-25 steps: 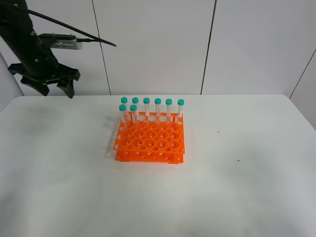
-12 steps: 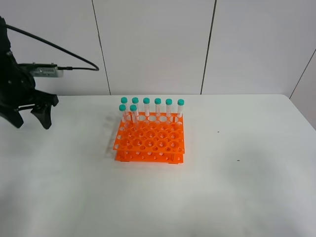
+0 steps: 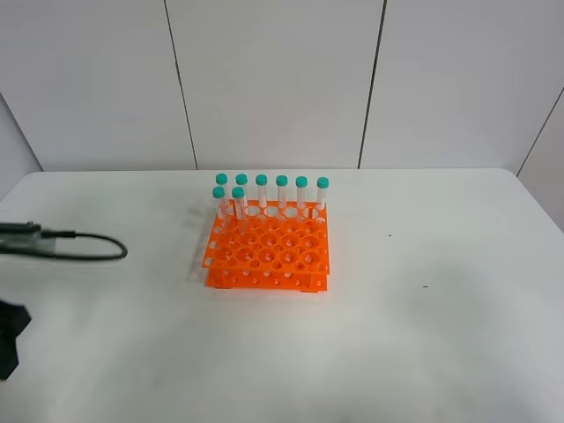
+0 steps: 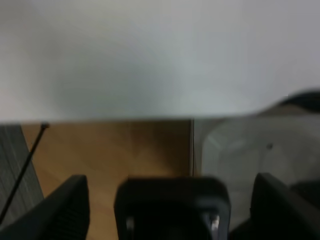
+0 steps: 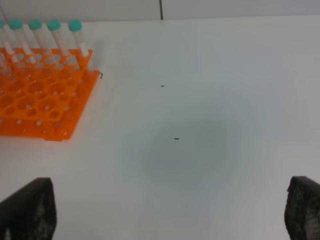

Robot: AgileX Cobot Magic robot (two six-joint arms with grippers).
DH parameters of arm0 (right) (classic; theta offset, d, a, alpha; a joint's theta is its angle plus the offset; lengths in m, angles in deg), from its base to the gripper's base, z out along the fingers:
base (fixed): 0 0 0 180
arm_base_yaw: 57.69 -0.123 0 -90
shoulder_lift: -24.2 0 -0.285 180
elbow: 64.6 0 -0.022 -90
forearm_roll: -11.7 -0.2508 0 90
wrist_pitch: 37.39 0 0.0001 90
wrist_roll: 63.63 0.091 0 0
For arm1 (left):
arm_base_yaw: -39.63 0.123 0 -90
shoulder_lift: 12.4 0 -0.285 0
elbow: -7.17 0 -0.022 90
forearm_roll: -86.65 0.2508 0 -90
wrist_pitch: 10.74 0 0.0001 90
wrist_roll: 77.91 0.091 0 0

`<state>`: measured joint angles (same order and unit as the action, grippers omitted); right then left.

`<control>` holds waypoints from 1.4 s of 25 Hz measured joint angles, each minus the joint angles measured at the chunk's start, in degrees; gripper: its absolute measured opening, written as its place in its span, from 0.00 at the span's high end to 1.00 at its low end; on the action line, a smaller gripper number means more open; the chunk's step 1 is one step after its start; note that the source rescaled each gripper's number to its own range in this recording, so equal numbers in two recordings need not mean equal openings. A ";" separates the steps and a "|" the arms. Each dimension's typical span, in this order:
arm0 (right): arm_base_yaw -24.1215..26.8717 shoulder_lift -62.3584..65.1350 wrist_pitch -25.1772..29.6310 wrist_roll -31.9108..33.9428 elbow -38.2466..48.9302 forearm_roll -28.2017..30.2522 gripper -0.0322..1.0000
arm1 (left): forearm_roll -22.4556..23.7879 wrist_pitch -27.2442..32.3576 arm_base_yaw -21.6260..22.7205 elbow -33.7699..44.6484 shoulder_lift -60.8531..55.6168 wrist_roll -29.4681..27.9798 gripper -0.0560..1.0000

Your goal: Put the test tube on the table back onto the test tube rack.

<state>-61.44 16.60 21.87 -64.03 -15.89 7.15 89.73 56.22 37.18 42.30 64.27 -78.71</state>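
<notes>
The orange test tube rack [image 3: 268,254] stands mid-table with several teal-capped tubes [image 3: 282,192] upright along its far side. No test tube lying on the table shows in any view. My left gripper [image 4: 170,184] is open and empty, hanging over the table's edge [image 4: 150,112] with wooden floor below. Of the left arm, the high view shows only a black part [image 3: 8,345] and a cable [image 3: 79,251] at the left border. My right gripper [image 5: 167,207] is open and empty above the white table [image 5: 200,150], to the right of the rack [image 5: 42,100].
Small dark specks [image 5: 176,138] mark the tabletop right of the rack. A white panelled wall [image 3: 282,79] rises behind the table. A pale rounded object [image 4: 250,150] sits on the floor below the table edge.
The left arm has swung from the back left corner down to the front left and has mostly left the high view. Rack and tubes have not moved.
</notes>
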 joint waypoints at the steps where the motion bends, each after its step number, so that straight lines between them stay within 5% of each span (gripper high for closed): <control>1: 0.00 0.00 0.00 0.00 0.00 0.00 0.00 | 0.00 -0.08 0.00 3.23 -3.13 -0.05 0.05; 6: 0.00 0.00 0.00 0.00 0.00 0.00 0.00 | -0.07 -5.49 0.00 13.53 -18.98 -1.66 0.05; 19: 0.00 0.00 0.00 0.00 0.00 0.00 0.00 | -3.08 -6.84 0.00 13.83 -53.01 -1.94 0.05; 35: 0.00 0.00 0.00 0.00 0.00 0.00 0.00 | -2.76 -6.68 0.00 14.17 -69.21 -1.94 0.05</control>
<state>-61.44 16.60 21.87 -64.03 -15.89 7.15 86.98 49.55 37.18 56.47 -4.94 -80.65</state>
